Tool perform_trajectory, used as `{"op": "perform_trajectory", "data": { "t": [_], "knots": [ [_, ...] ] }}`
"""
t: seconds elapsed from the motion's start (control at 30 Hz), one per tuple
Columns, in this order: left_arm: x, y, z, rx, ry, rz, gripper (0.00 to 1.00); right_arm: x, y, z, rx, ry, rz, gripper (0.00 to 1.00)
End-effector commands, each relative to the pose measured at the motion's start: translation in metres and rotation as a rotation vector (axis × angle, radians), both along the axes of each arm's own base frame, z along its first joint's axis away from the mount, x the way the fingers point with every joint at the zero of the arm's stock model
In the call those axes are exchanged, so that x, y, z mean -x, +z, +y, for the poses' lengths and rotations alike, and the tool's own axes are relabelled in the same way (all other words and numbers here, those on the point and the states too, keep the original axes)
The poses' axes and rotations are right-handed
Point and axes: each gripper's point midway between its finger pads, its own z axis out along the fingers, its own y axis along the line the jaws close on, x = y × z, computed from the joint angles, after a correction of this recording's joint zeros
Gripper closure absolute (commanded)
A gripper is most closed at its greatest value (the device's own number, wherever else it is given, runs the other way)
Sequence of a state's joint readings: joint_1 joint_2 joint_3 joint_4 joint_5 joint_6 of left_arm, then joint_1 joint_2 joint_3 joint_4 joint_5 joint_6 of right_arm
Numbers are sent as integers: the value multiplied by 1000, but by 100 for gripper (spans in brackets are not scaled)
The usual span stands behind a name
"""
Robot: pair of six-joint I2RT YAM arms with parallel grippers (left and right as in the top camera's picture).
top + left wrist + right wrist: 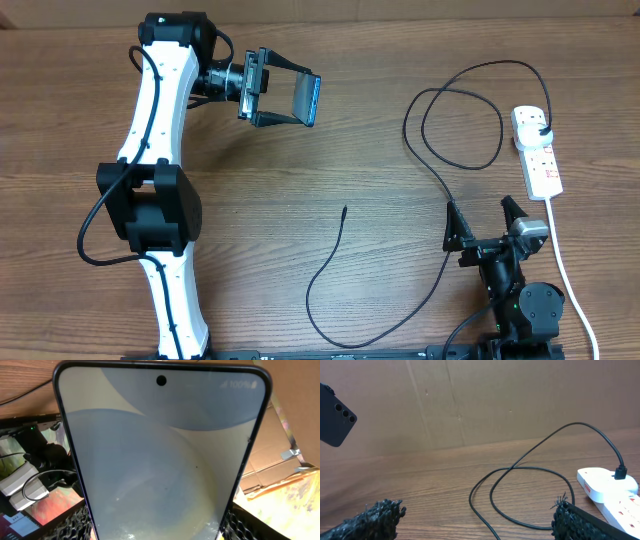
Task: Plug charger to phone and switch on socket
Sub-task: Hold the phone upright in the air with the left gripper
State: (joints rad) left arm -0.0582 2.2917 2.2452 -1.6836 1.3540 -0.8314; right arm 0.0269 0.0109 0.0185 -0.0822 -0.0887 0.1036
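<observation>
Left tool (308, 100) spread wide and pinching the phone (160, 460) by its long edges. The phone is held up clear of the worktop (380, 60) toward the far side, just left of centre, screen lit and facing the wrist camera. Right tool (484, 222) spread and empty, low over the near right of the worktop. The charger (322, 272) lies loose: its plug (541, 129) sits in the socket (543, 170), and its connector tip (345, 209) lies bare mid-worktop, well apart from both tools.

We judge the step in hand to be fetching that tip. Best done, we think, by having the right tool take the cable just behind the tip, so the short end holds its aim. The phone should be held steady with its port end turned toward the incoming arm. Draw slack gently, so the loop near the socket does not tug the plug.

Hard to make out — the phone's port end is cut off at the bottom of the left wrist view, so we cannot tell whether the fingers (75, 522) crowd it. Whether the socket is switched on is too small to read. The tip falls outside the right wrist view, which shows only the phone's back, the cable loop and the socket.
</observation>
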Motion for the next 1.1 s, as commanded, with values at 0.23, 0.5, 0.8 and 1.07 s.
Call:
{"op": "perform_trajectory", "data": {
  "t": [0.23,0.5,0.8,1.07],
  "knots": [
    [-1,-10,7,-94,-15,-49,96,0,-2,0,0,-3,-2,0],
    [4,-36,15,-253,-48,-59,96,0,-2,0,0,-3,-2,0],
    [8,-45,13,-318,-78,-70,96,0,-2,0,0,-3,-2,0],
    [9,-47,11,-327,-89,-74,96,0,-2,0,0,-4,-2,0]
  ]
}}
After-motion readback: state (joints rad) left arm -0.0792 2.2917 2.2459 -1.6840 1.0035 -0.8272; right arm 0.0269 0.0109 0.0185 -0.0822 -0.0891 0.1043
